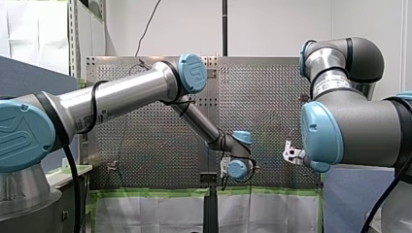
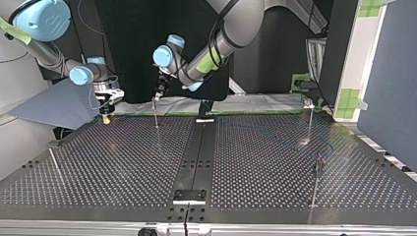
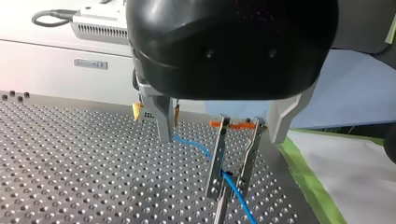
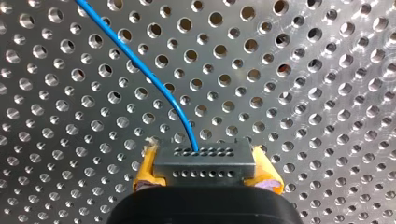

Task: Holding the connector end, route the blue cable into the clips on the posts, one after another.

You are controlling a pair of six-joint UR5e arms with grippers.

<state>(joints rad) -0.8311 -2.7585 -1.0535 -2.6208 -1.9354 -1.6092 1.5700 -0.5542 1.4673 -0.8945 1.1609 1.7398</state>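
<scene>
Front view: my left arm reaches to the middle of the perforated table (image 1: pixel 272 97), with my left gripper (image 1: pixel 224 170) low over it. My right gripper (image 1: pixel 290 154) sits near it, toward the view's right. Fingers too small here to read. Top view: my right gripper, at the view's left, hangs close over the table, yellow pads (image 2: pixel 105 118) down. My left gripper hovers directly above a thin post (image 2: pixel 156 117), probably the next one to thread, though no clip can be made out. Left wrist view: the metal uprights of a clip (image 3: pixel 218 158) stand apart with the blue cable (image 3: pixel 241 204) passing between them, unpinched. The clip is judged a loose guide, steering the line while letting it slide. From there the cable rises to my right gripper ahead. Right wrist view: yellow pads are clamped on the grey connector (image 4: pixel 205 162). The cable leaves its face and curves away across the table. Holding the rigid end gives control of feed and direction.
</scene>
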